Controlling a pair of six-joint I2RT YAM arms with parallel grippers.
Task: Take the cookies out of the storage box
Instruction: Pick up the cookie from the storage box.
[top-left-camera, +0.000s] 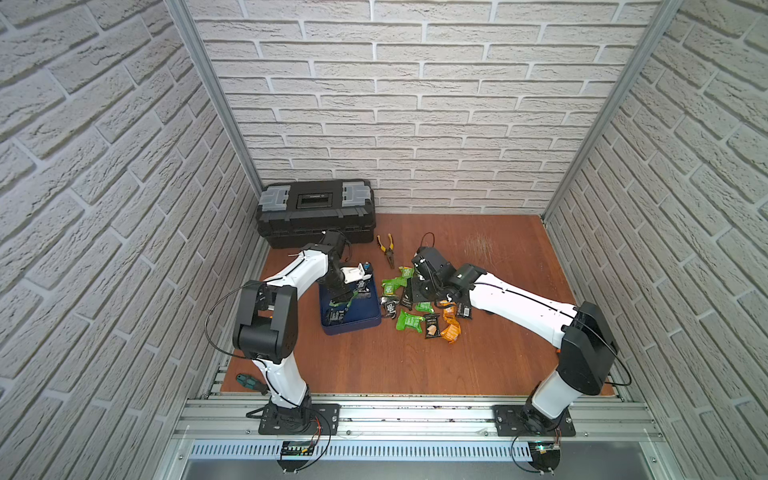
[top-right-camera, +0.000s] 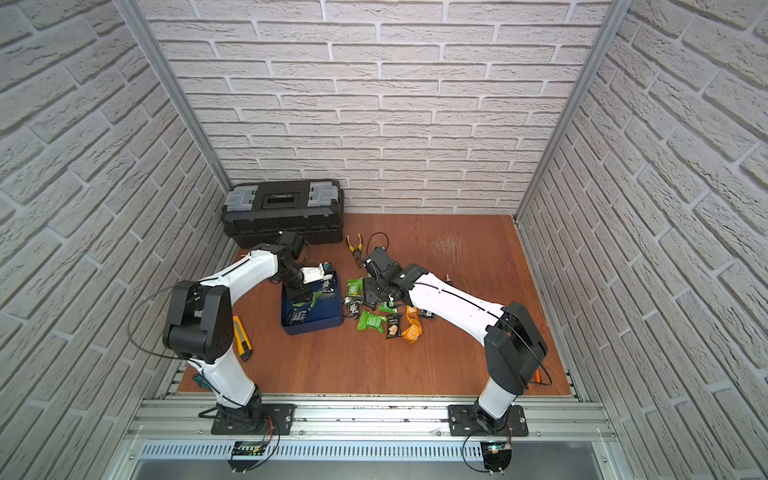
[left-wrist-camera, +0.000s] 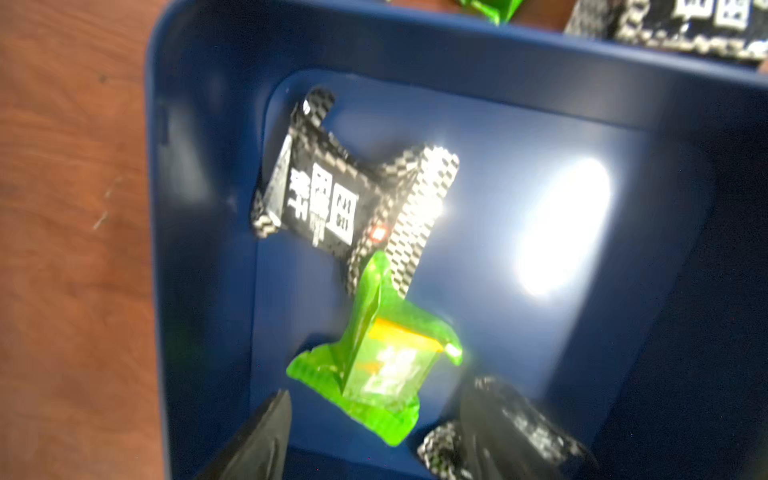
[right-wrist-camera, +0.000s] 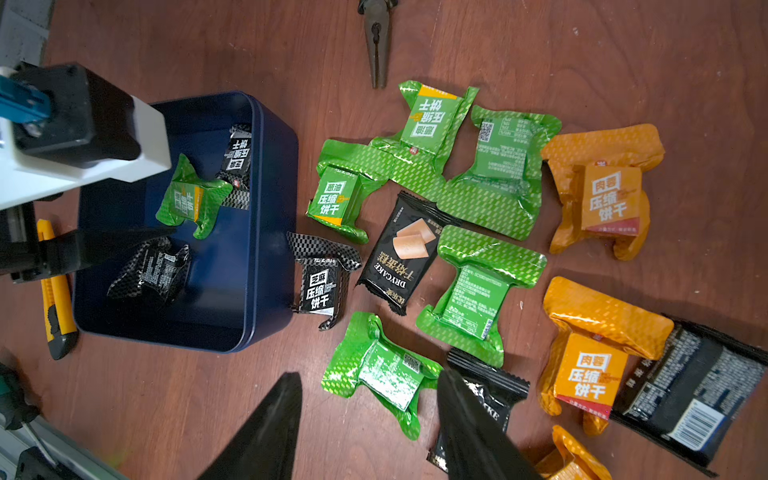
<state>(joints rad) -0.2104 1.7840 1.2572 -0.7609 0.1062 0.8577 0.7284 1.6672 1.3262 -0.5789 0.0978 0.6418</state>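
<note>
- green cookie packet (left-wrist-camera: 386, 345) lies mid storage box (top-left-camera: 353, 328), two black packets (left-wrist-camera: 328, 203) beside it
- left gripper (left-wrist-camera: 380, 390) nearer: jaws wide, empty, straddling its near end, long axis running ahead between them
- right gripper (right-wrist-camera: 368, 376) wide, empty, over tabletop pile (right-wrist-camera: 490, 174)

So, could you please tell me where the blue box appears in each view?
Both top views: box near the middle, left of the loose packets.
Left wrist: box fills most of the frame.
Right wrist: box beside the loose packets, three packets showing inside.
Shared landmark: the green packet inside it.
</note>
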